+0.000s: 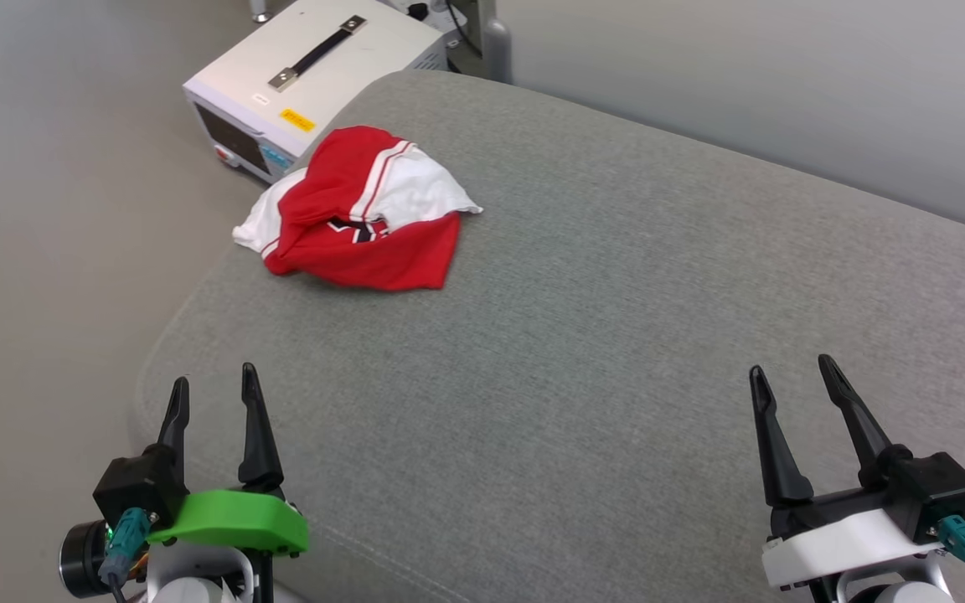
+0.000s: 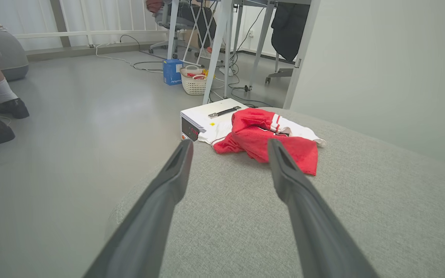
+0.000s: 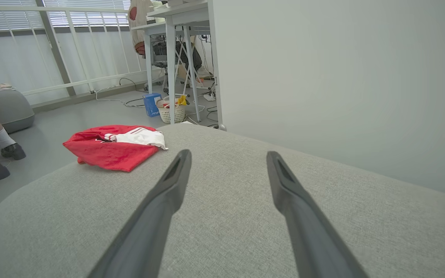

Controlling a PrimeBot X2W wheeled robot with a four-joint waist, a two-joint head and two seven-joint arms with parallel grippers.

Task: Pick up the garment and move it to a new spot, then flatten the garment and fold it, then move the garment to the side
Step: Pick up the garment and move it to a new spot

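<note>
The garment (image 1: pixel 365 243) lies crumpled in a heap near the far left edge of the grey cushion (image 1: pixel 616 293). It is mostly red folds with a white sleeve on top, striped trim, and a bit of the black print showing. One white sleeve reaches the cushion's left edge, close to a white box with a black handle (image 1: pixel 315 59) that stands on the floor just past that edge.

The left gripper (image 1: pixel 214 377) hovers over the near left corner of the cushion, its 2 fingers spread apart and holding nothing. The garment is well ahead of it and touches neither finger. In the left wrist view the heap (image 2: pixel 253 139) sits beyond the fingertips of the left gripper (image 2: pixel 230 141).

The right gripper (image 1: pixel 791 365) hovers near the near right edge, also spread wide and empty. In the right wrist view the garment (image 3: pixel 110 152) lies far off to the left of the right gripper (image 3: pixel 228 152).
</note>
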